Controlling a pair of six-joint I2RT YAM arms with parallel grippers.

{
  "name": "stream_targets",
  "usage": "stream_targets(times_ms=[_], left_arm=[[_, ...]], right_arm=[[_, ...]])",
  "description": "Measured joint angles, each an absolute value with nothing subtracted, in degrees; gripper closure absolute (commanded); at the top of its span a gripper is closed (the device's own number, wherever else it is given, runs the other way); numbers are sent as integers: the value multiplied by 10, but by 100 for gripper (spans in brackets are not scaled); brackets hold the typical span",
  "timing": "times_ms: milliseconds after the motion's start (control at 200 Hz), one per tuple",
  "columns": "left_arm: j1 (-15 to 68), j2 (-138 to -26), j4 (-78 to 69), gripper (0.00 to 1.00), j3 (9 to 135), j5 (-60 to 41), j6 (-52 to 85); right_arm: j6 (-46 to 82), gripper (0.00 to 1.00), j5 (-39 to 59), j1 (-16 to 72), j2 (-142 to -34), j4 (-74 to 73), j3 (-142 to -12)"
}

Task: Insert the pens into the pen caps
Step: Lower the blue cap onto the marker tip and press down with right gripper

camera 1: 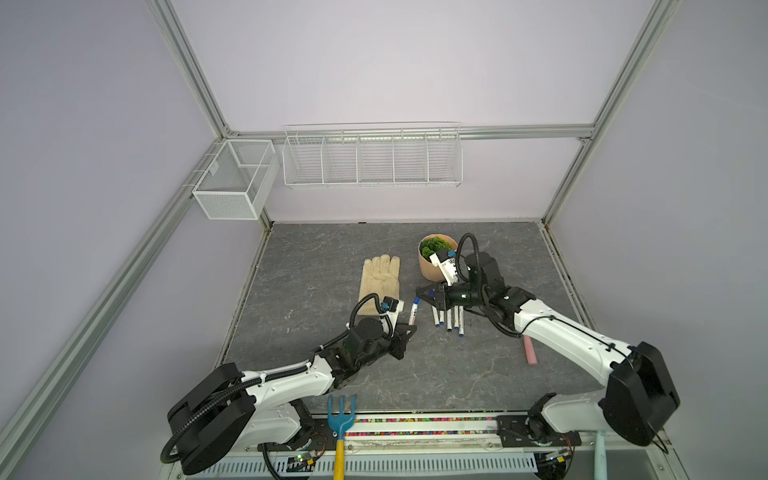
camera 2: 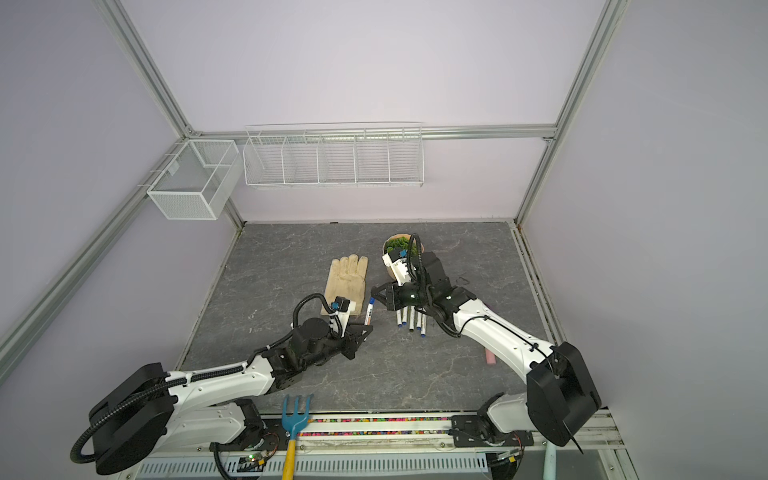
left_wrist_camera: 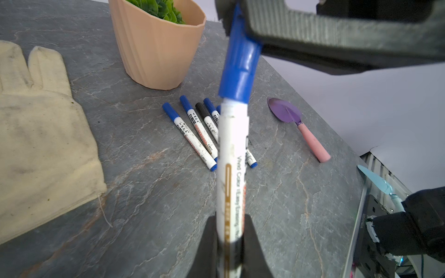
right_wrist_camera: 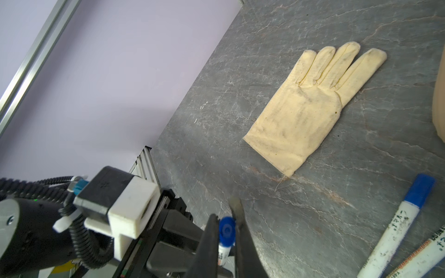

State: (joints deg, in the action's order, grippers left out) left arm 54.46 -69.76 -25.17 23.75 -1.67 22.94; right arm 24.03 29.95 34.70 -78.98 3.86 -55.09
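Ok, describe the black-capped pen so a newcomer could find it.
Find the peach plant pot on the grey table. Next to it, capped pens lie side by side. The black-capped pen is mid-row; every neighbour's cap is blue.

The table (camera 1: 316,257) I work on looks like grey stone, matt, with thin pale cracks. The glove (right_wrist_camera: 305,108) is cream cloth, woven and soft, with dirty smudges. The pot (left_wrist_camera: 154,48) is peach plastic, ribbed and not shiny. The pen (left_wrist_camera: 232,156) close to my camera has a smooth white plastic body with a printed label, a bit glossy. Its blue cap (left_wrist_camera: 239,69) is shiny plastic too. The trowel (left_wrist_camera: 285,112) has a dull purple blade and a matt pink handle. The rails (camera 1: 519,131) look like dull silver metal. The basket (camera 1: 374,181) is thin white wire.
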Motion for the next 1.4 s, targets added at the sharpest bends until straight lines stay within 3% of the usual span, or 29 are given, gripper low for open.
stream_targets(times_ms=[430,825,1399], left_arm=[[545,-735,-230,100,249,-53,189],[548,-734,-144,100,291,-50,118],[553,-733,-104,100,293,-34,83]], right_arm=[[170,93,369,335,-830,141,-595],[103,93,344,335,-835,263,-650],[100,93,361,338,-863,302,-657]])
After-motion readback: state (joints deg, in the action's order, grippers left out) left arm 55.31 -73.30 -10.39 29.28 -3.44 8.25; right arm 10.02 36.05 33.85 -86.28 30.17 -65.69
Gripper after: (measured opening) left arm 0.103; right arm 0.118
